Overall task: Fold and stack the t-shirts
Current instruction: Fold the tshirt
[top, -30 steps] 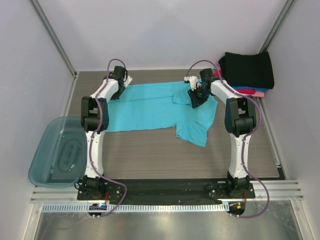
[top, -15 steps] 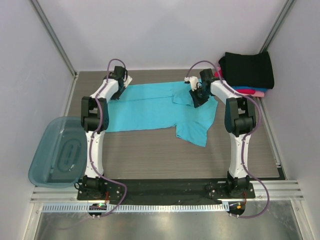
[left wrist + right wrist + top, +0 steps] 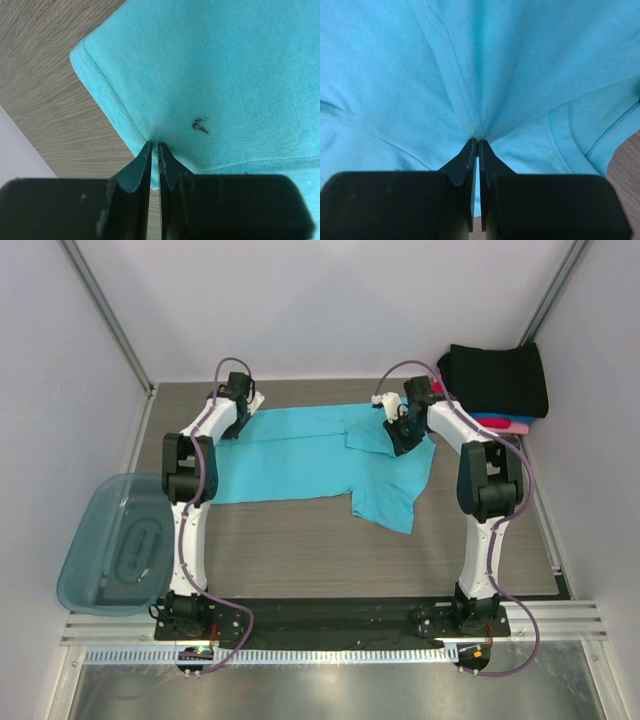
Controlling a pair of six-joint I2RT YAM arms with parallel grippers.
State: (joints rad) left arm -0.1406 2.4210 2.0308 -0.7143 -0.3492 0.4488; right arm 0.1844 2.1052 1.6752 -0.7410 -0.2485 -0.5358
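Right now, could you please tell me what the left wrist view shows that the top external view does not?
Only the left wrist view shows the stitched hem at a corner of the turquoise t-shirt, a small dark mark on the cloth, and the left hand pinched shut on the hem edge. Only the top external view shows the right hand at the shirt's other end, the black t-shirt folded at the far right, and the plastic bin at the left. Both show the turquoise t-shirt lying on the wood-grain table.
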